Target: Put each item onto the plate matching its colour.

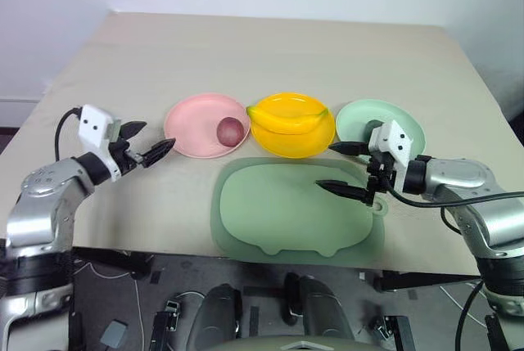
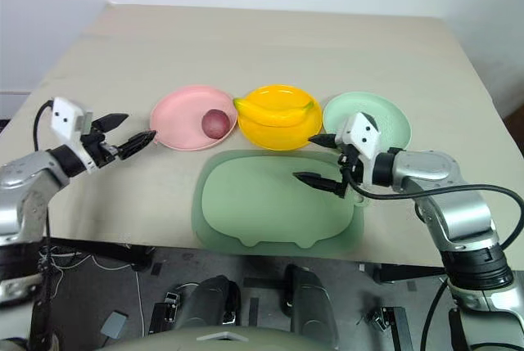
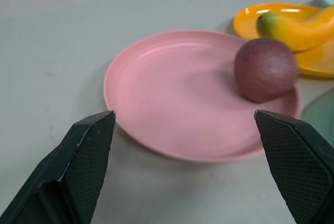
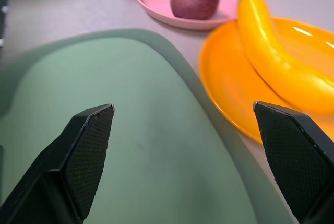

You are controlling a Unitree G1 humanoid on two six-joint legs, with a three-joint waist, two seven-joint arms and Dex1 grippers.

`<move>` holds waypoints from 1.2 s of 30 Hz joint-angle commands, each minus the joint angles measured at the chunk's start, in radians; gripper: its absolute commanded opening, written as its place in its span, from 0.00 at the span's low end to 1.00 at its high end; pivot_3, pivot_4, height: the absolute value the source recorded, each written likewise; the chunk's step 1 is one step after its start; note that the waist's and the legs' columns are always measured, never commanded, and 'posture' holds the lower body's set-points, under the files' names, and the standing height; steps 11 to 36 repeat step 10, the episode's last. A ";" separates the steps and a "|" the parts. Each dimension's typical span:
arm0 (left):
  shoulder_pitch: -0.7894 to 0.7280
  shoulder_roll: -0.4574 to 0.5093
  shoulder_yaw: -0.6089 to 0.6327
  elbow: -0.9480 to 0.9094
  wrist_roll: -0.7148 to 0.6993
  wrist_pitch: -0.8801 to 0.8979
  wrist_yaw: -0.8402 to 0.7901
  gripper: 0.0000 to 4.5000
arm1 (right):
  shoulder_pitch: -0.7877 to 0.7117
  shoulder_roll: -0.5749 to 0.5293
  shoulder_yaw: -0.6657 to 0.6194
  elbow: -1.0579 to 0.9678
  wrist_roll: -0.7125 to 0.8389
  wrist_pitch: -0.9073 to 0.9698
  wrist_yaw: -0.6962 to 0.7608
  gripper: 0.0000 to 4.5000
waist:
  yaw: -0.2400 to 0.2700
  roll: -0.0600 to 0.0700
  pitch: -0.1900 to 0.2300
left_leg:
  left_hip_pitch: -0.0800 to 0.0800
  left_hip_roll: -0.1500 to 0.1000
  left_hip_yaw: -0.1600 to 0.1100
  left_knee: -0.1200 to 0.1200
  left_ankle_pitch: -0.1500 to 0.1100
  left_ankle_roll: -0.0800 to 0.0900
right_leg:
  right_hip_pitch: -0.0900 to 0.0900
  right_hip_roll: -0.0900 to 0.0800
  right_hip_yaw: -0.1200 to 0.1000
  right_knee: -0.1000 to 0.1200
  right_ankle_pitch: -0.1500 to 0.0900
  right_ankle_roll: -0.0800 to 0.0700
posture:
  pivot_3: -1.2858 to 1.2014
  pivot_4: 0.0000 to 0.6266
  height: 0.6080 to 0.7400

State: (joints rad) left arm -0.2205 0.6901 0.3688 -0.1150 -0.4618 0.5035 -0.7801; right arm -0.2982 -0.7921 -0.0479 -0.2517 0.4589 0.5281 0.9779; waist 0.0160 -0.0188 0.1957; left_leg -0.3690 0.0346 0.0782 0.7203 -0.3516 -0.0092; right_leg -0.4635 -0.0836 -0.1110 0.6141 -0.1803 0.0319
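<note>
Head cam, looking down on a beige table (image 1: 246, 48). Three plates are sitting in a row mid-frame: pink plate (image 1: 190, 132) at centre-left, orange-yellow plate (image 1: 282, 140) in the middle, mint green plate (image 1: 364, 118) at centre-right.

Progress: the reddish-purple fruit (image 1: 230, 130) is lying on the pink plate and the banana (image 1: 288, 116) is lying across the orange-yellow one, so both look done. The mint green plate is carrying a dark green, rounded item, partly hidden behind the right gripper.

A large sage-green tray (image 1: 278, 212) is sitting at lower centre.

Left gripper (image 1: 147, 143), mid-left, is gaping wide, holding nothing. Right gripper (image 1: 344, 168), over the tray's right edge, is likewise spread apart w/ nothing in it.

No brands, labels or readable writing.
</note>
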 commanded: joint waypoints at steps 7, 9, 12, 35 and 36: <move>0.314 0.017 0.102 -0.385 -0.126 0.115 0.025 0.99 | 0.079 -0.070 -0.140 0.010 0.017 -0.005 0.014 1.00 | -0.003 0.000 0.000 | 0.003 0.001 0.000 -0.002 0.000 0.000 | 0.000 0.001 0.002 0.000 0.000 0.000 | 0.52 0.24 1.00; 0.345 0.007 0.102 -0.408 -0.131 0.119 0.048 0.99 | 0.092 -0.075 -0.152 -0.005 0.025 0.007 0.011 1.00 | -0.002 0.000 0.000 | 0.003 0.001 0.000 -0.002 0.000 0.000 | 0.000 0.002 0.002 0.000 0.000 0.000 | 0.52 0.24 1.00; 0.352 -0.001 0.100 -0.415 -0.134 0.118 0.060 0.99 | 0.093 -0.075 -0.153 -0.013 0.029 0.015 0.010 1.00 | -0.002 0.000 0.000 | 0.004 0.000 0.000 -0.002 0.000 0.000 | 0.001 0.002 0.002 0.000 -0.001 -0.001 | 0.52 0.24 1.00; 0.352 -0.001 0.100 -0.415 -0.134 0.118 0.060 0.99 | 0.093 -0.075 -0.153 -0.013 0.029 0.015 0.010 1.00 | -0.002 0.000 0.000 | 0.004 0.000 0.000 -0.002 0.000 0.000 | 0.001 0.002 0.002 0.000 -0.001 -0.001 | 0.52 0.24 1.00; 0.352 -0.001 0.100 -0.415 -0.134 0.118 0.060 0.99 | 0.093 -0.075 -0.153 -0.013 0.029 0.015 0.010 1.00 | -0.002 0.000 0.000 | 0.004 0.000 0.000 -0.002 0.000 0.000 | 0.001 0.002 0.002 0.000 -0.001 -0.001 | 0.52 0.24 1.00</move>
